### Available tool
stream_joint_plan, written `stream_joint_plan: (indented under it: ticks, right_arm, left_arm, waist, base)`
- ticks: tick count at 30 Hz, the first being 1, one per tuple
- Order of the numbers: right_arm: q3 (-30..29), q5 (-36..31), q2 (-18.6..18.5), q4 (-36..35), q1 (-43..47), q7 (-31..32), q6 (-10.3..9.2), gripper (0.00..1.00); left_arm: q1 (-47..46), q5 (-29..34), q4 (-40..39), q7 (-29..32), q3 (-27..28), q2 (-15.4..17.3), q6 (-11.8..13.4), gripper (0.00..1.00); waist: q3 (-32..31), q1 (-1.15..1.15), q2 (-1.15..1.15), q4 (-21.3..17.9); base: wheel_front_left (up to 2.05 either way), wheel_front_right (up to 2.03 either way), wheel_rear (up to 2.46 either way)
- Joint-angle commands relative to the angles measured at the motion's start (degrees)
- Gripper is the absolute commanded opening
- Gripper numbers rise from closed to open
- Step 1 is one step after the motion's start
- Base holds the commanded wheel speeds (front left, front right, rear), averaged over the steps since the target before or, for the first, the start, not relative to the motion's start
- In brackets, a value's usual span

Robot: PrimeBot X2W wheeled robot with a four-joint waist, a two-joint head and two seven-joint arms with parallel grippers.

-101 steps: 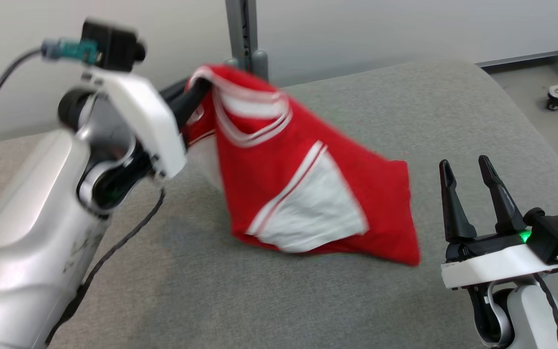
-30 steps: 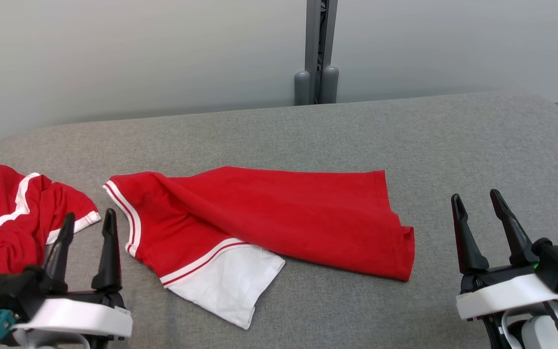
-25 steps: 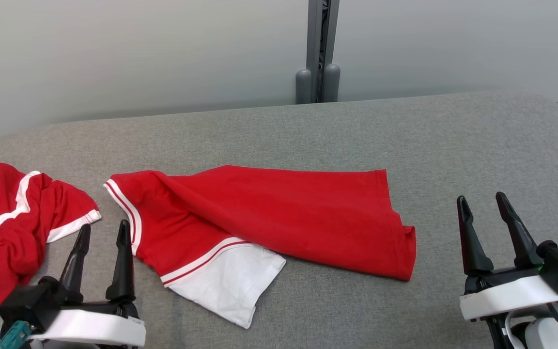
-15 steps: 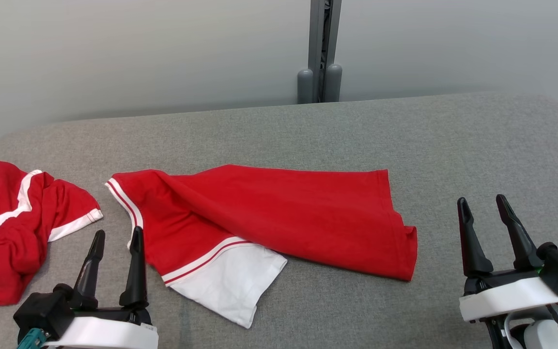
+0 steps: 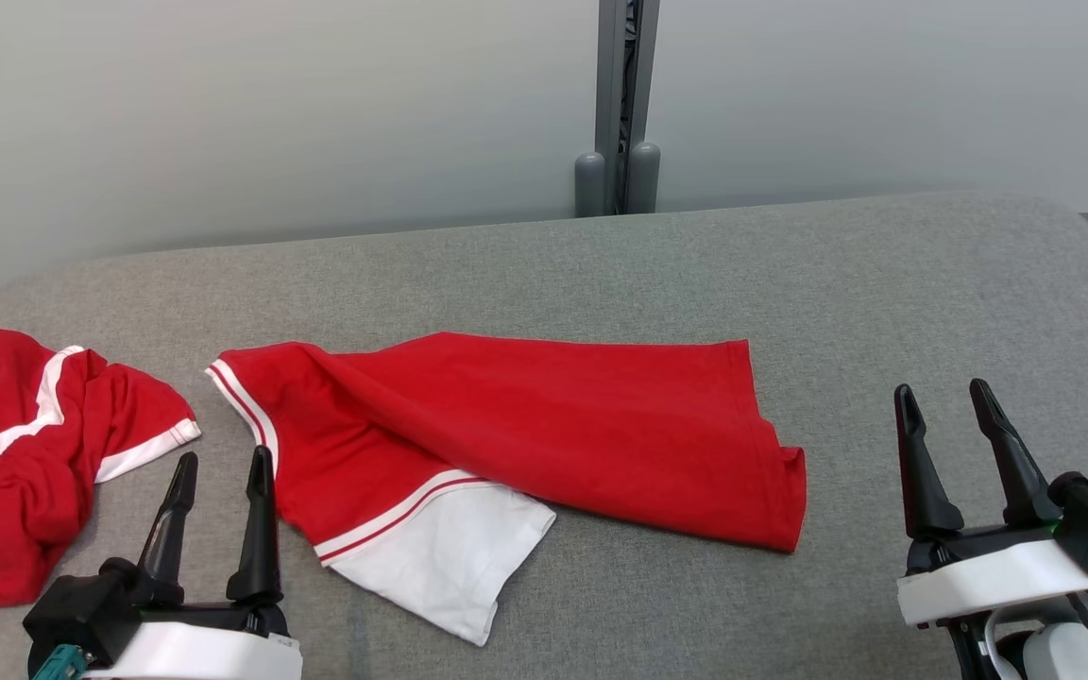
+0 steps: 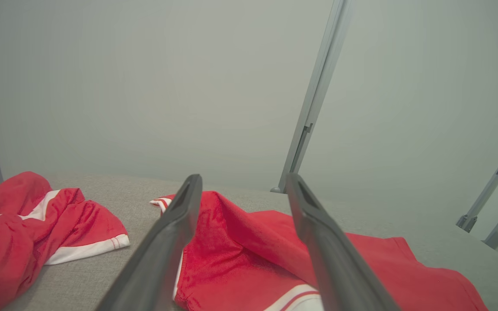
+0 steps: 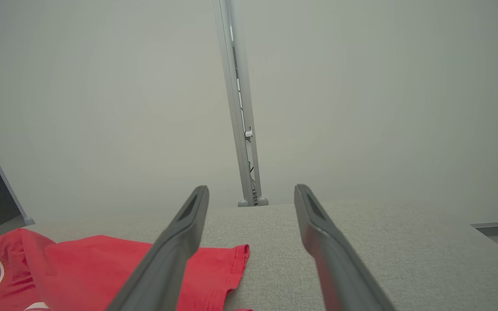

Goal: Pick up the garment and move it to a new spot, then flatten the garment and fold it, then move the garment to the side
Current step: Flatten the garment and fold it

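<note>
The garment point(image 5: 525, 444) is out of my left pincer point(image 5: 225, 455) now, lying rumpled on the surface point(image 5: 790, 283), so the move's done. Left pincer and right pincer point(image 5: 941, 387) both gape wide, empty; left has drawn back, well above the surface. Flattening's next, I reckon.

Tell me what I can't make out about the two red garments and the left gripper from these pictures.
- spread garment: what lies beneath its folded-over top layer, head view; its own cloth hides it.
- crumpled garment: its far-left part, head view, cut off by the picture's edge.
- left gripper: its rear part, head view, cut off by the picture's bottom edge.
</note>
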Motion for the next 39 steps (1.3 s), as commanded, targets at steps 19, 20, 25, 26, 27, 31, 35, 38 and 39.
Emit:
stream_joint_plan:
  ticks: [19,20,25,26,27,31,35,38,39]
  right_arm:
    - [4.2,2.1,-1.5,9.2,-1.5,-0.1,0.13,1.00]
    - [5.4,2.6,-1.9,11.0,-2.0,0.5,0.13,1.00]
    - [10.2,5.9,-4.1,18.0,-4.2,3.0,0.13,1.00]
    - [11.0,6.7,-4.7,19.0,-4.5,3.7,0.13,1.00]
    - [11.9,7.4,-5.0,20.2,-4.8,4.4,0.13,1.00]
    - [14.8,10.5,-6.5,23.8,-5.8,6.8,0.13,1.00]
    - [16.8,12.9,-7.4,27.2,-7.1,8.9,0.13,1.00]
    - [17.7,14.2,-7.4,29.4,-7.7,10.3,0.13,1.00]
    - [18.2,14.6,-7.4,29.8,-7.9,10.7,0.13,1.00]
  left_arm:
    - [-0.6,3.0,2.2,-0.2,1.9,-2.3,-2.9,1.00]
    - [-0.6,3.1,2.3,-0.2,1.8,-2.4,-3.0,1.00]
    - [-1.0,3.2,3.1,-0.2,1.5,-2.5,-3.3,1.00]
    - [-1.1,3.3,3.3,-0.2,1.3,-2.6,-3.3,1.00]
    - [-1.3,3.3,3.5,-0.2,1.3,-2.6,-3.4,1.00]
    - [-1.6,3.4,3.8,-0.2,0.9,-2.7,-3.7,1.00]
    - [-1.4,3.6,4.2,-0.2,0.5,-2.8,-3.8,1.00]
    - [-1.4,3.7,4.3,-0.2,0.6,-2.9,-3.9,1.00]
    - [-1.4,3.7,4.4,-0.2,0.6,-2.9,-3.9,1.00]
  waist:
    - [-0.6,0.00,0.00,0.7]
    - [-0.6,0.00,0.00,1.0]
    - [-0.2,0.00,0.00,3.0]
    - [-0.1,0.00,0.00,3.5]
    - [0.0,0.00,0.00,4.0]
    - [0.4,0.00,0.00,6.2]
    - [0.5,0.00,0.00,8.0]
    - [0.5,0.00,0.00,9.2]
    - [0.5,0.00,0.00,9.5]
  base:
    - [0.00,0.00,0.00]
    - [0.00,0.00,0.00]
    - [0.00,0.00,0.00]
    - [0.00,0.00,0.00]
    - [0.00,0.00,0.00]
    - [0.00,0.00,0.00]
    - [0.00,0.00,0.00]
    - [0.00,0.00,0.00]
    - [0.00,0.00,0.00]
